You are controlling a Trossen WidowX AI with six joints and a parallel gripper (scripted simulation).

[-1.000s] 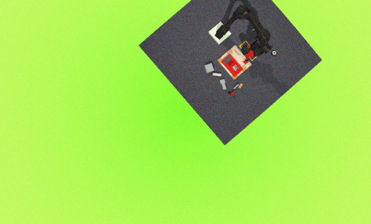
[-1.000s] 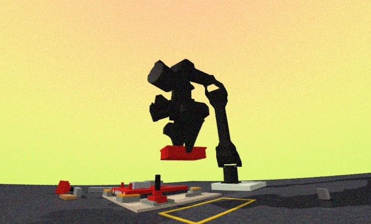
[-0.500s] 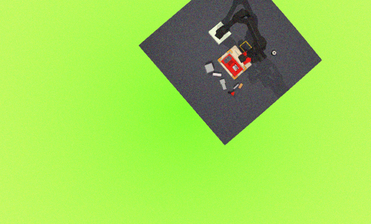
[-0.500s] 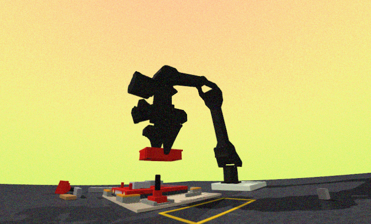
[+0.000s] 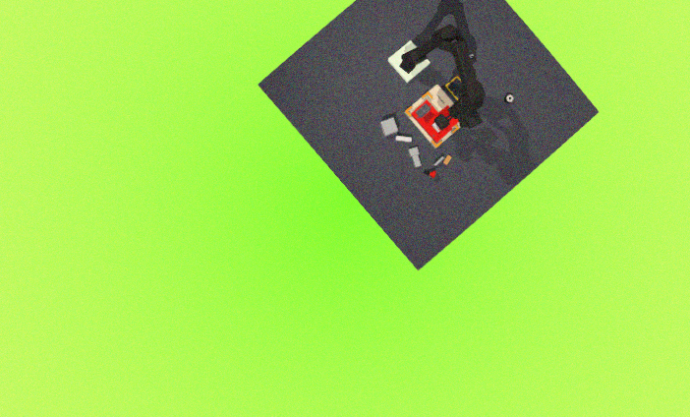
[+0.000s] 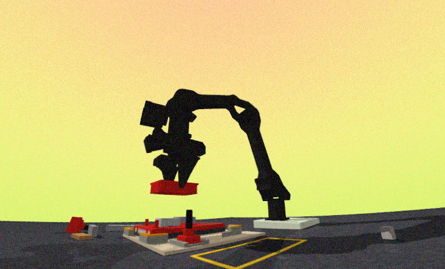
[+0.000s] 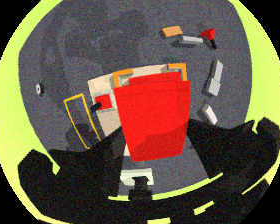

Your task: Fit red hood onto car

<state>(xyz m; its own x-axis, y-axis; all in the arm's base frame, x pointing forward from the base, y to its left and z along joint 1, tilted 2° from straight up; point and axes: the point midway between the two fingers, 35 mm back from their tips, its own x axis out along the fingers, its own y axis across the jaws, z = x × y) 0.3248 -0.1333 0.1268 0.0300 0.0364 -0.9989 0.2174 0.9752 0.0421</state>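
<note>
My gripper (image 6: 175, 180) (image 5: 442, 122) (image 7: 155, 124) is shut on the red hood (image 6: 174, 188) (image 5: 433, 127) (image 7: 153, 119) and holds it level, well above the table. The red car chassis (image 6: 180, 228) (image 5: 418, 114) sits in its jig on a beige board (image 6: 164, 247) (image 7: 104, 96), below the hood and slightly to its right in the exterior view. Short pegs stick up from the deck. In the wrist view the hood hides most of the chassis.
A black upright post on a red base (image 6: 188, 218) stands at the jig's front. A yellow outlined rectangle (image 6: 229, 247) (image 7: 78, 119) lies beside the board. Loose grey, red and orange parts (image 6: 75, 224) (image 5: 415, 156) lie to the left. A small grey piece (image 6: 388, 233) (image 5: 508, 97) lies far right. The arm's white base plate (image 6: 298, 223) is behind.
</note>
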